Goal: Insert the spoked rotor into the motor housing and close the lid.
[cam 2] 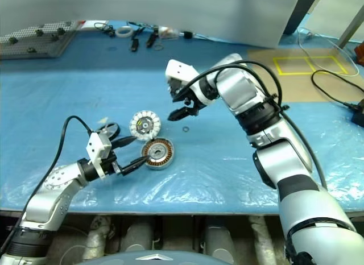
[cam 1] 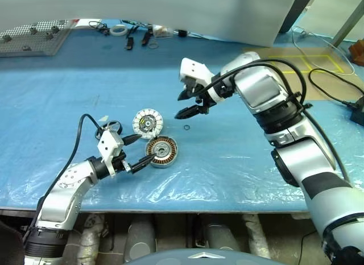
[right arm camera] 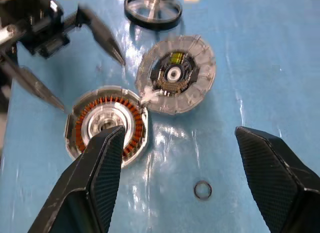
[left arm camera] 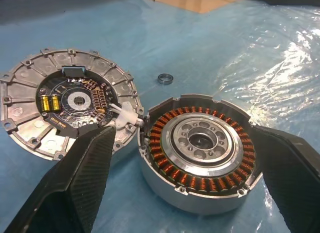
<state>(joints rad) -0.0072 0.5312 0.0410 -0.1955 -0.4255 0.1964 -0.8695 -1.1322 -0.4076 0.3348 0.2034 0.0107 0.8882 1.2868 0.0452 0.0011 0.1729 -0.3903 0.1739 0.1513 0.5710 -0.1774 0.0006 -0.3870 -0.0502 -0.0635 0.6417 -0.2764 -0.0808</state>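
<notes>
The silver motor housing (cam 1: 161, 152) with copper windings lies on the blue sheet, its open side up. Touching its far left rim lies the lid (cam 1: 148, 123), white-segmented face up. The black spoked rotor (right arm camera: 152, 10) rests flat on the sheet to the left of the lid, behind my left gripper. My left gripper (cam 1: 146, 147) is open and low at the housing's left side, its fingers (left arm camera: 85, 173) pointing either side of the housing. My right gripper (cam 1: 179, 106) hangs open and empty above the table, right of the lid and pointing left.
A small metal ring (cam 1: 186, 127) lies on the sheet right of the lid. A perforated board (cam 1: 34, 37), a tape roll (cam 1: 119, 29) and small tools line the back edge. Cables (cam 1: 330, 88) trail at the right.
</notes>
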